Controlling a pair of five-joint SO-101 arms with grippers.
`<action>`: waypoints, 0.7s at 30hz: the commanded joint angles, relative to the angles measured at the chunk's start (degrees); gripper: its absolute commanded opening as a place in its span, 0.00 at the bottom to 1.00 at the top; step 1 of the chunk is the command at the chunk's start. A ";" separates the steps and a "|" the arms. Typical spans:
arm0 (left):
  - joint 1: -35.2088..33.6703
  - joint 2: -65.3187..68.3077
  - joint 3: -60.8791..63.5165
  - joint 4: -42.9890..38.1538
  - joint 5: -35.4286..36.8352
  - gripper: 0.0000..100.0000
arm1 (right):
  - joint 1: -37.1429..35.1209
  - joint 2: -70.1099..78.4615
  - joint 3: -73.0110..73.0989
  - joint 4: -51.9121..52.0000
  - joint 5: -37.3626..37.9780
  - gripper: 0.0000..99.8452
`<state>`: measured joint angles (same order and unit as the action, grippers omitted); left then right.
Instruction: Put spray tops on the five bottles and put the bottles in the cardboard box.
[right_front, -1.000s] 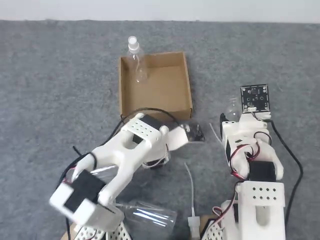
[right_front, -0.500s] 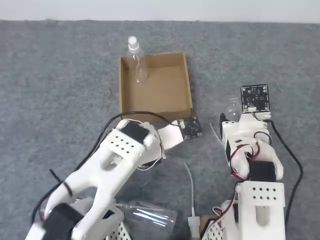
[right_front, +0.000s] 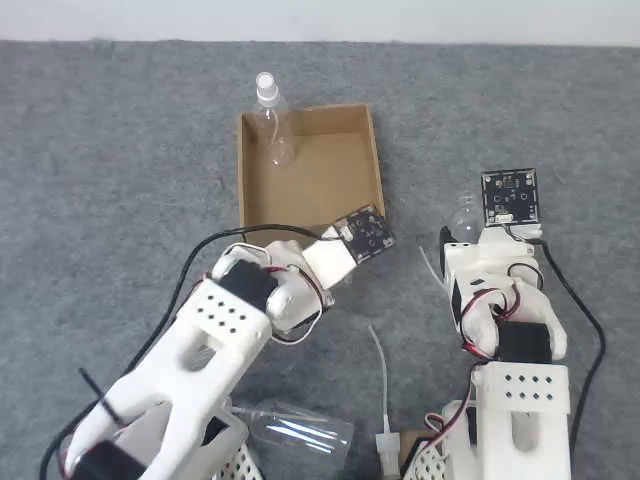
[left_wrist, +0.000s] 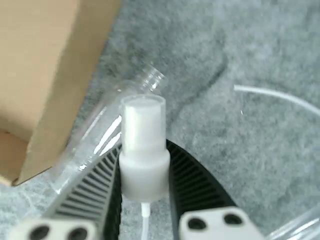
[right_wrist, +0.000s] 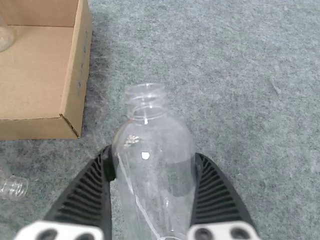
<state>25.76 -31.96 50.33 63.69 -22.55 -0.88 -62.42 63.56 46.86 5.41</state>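
Jaws of the left gripper (left_wrist: 144, 155) pinch a white plastic spray top (left_wrist: 144, 127) (near the brown cardboard box (left_wrist: 45, 75)). The right gripper (right_wrist: 152, 156) holds a clear uncapped bottle (right_wrist: 150, 125).

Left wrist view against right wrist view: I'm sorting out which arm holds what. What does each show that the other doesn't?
Only the left wrist view: a white plastic spray top clamped in the left gripper, and a thin white tube lying on the carpet. Only the right wrist view: a clear open-necked plastic bottle held in the right gripper. Both: the brown cardboard box, the grey carpet, and a clear uncapped bottle lying beside the box, probably the same one.
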 joint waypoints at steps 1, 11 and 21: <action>-0.09 -7.12 -0.48 -1.23 3.08 0.01 | 0.22 -1.63 -0.53 -1.45 -0.53 0.01; -0.09 -23.12 -0.84 -1.32 3.87 0.01 | 0.22 -1.63 -0.53 -1.45 -0.53 0.01; -0.09 -37.54 -0.31 -2.46 11.08 0.01 | -1.27 -1.63 0.00 -1.45 -0.44 0.01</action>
<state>25.76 -63.96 50.33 63.69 -12.70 -1.67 -62.42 64.35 46.86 5.41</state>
